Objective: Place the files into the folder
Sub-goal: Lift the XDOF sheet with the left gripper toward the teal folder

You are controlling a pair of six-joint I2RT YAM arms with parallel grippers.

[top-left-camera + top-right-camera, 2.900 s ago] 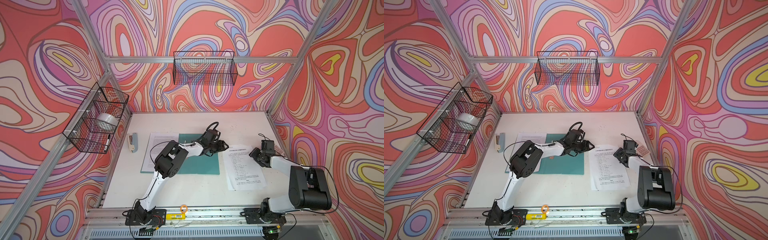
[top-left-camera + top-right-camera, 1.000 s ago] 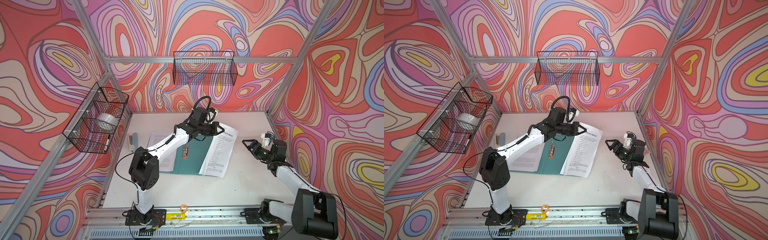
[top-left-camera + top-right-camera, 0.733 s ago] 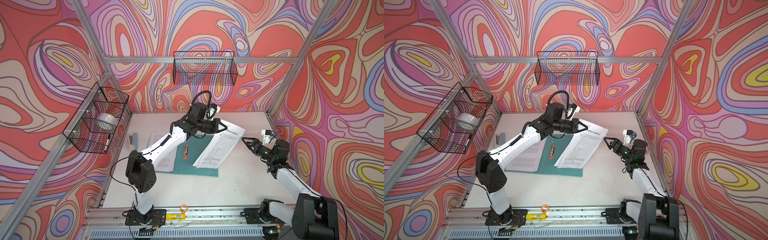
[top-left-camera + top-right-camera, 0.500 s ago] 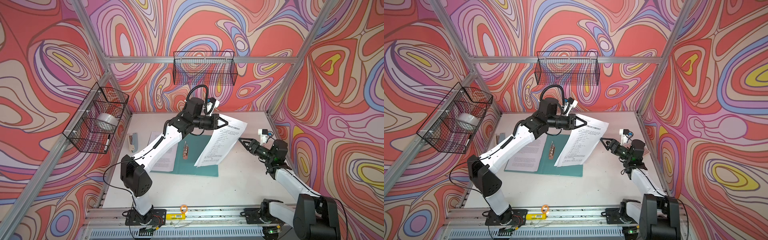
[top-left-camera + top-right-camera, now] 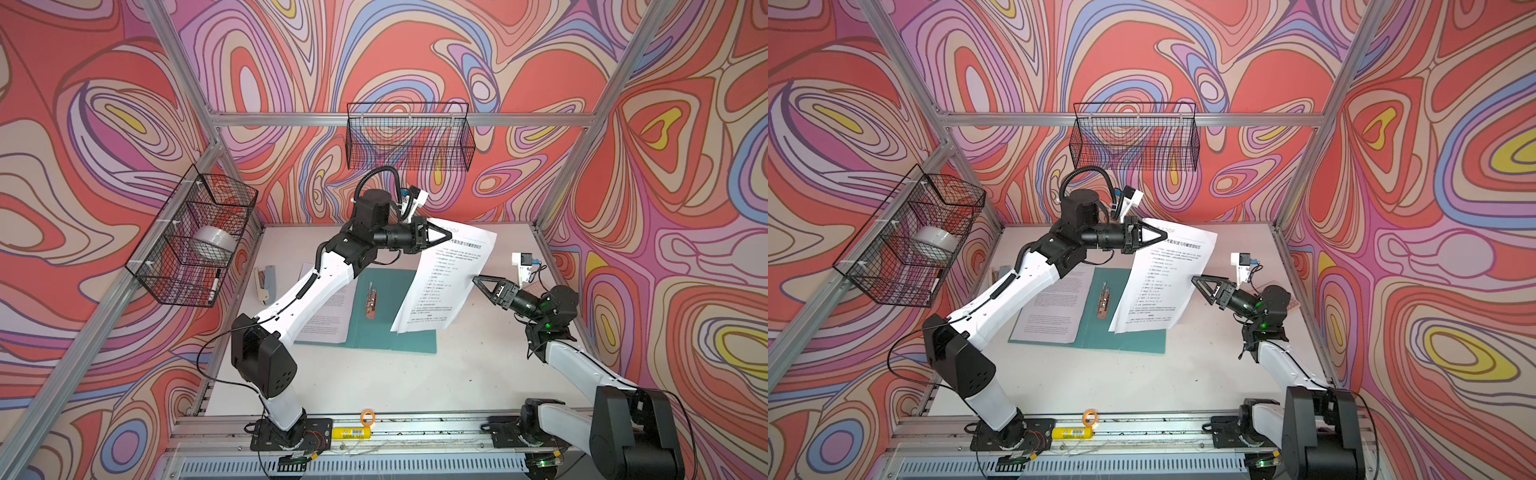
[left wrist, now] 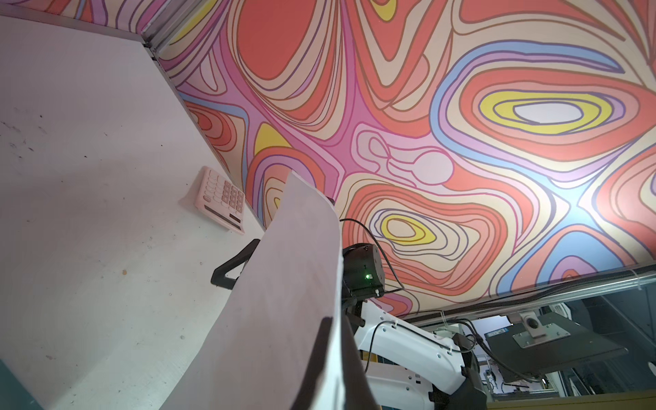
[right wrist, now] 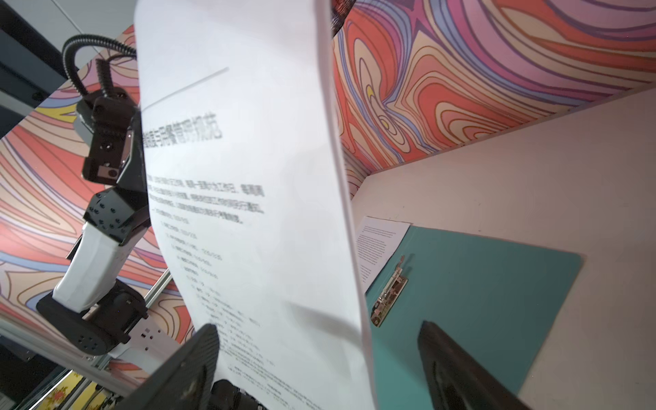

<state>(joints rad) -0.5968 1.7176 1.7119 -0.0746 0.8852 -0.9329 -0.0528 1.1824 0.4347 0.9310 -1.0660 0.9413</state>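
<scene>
Left fingers [image 5: 436, 236] pinched shut on a printed sheet [image 5: 449, 278] by its top corner, dangling it over the open teal folder [image 5: 399, 340] on the worktop [image 5: 415, 382]. Right fingers [image 5: 478, 280] gaped wide around its side edge; closing gently there should steady it for lowering flat.

Bright, even light; the near sheet [image 7: 248, 213] blurs.

I work in a lab test cell: aluminium frame [image 5: 399, 119] and swirl-printed walls [image 5: 415, 50] close round my arms [image 5: 316, 291]
</scene>
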